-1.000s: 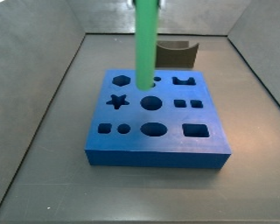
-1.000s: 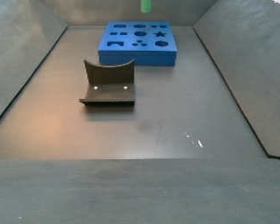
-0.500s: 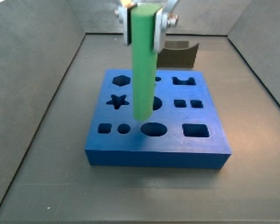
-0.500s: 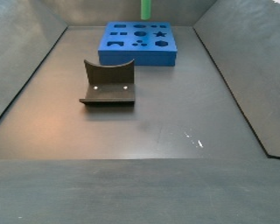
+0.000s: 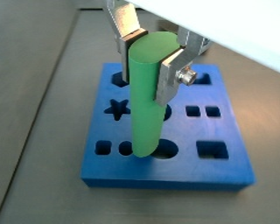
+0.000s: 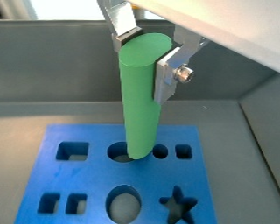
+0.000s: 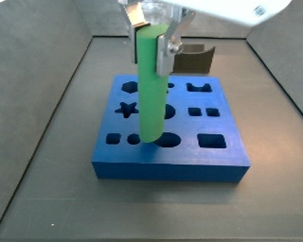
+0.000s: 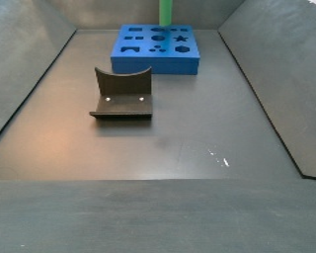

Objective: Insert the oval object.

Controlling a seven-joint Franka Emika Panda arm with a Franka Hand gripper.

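Observation:
The oval object is a long bright green rod (image 5: 146,105), held upright over the blue block (image 5: 166,172) with shaped holes. My gripper (image 5: 152,66) is shut on the rod's upper end, one silver finger (image 5: 173,74) on each side. Both also show in a wrist view: gripper (image 6: 149,57), rod (image 6: 140,105), block (image 6: 90,175). In a side view the rod (image 7: 149,90) hangs from the gripper (image 7: 154,38), its lower end by the oval hole (image 7: 169,141) in the block's (image 7: 167,170) front row. I cannot tell whether it touches. The other side view shows only the rod's tip (image 8: 165,10) above the block (image 8: 154,65).
A dark grey curved holder (image 8: 121,94) stands on the grey floor, apart from the block; it also shows behind the block in a side view (image 7: 192,59). Sloping grey walls (image 7: 46,113) enclose the floor on all sides.
The gripper has come down with the green rod and shifted toward the block's front row; the rod's lower end now sits lower, by the oval hole.

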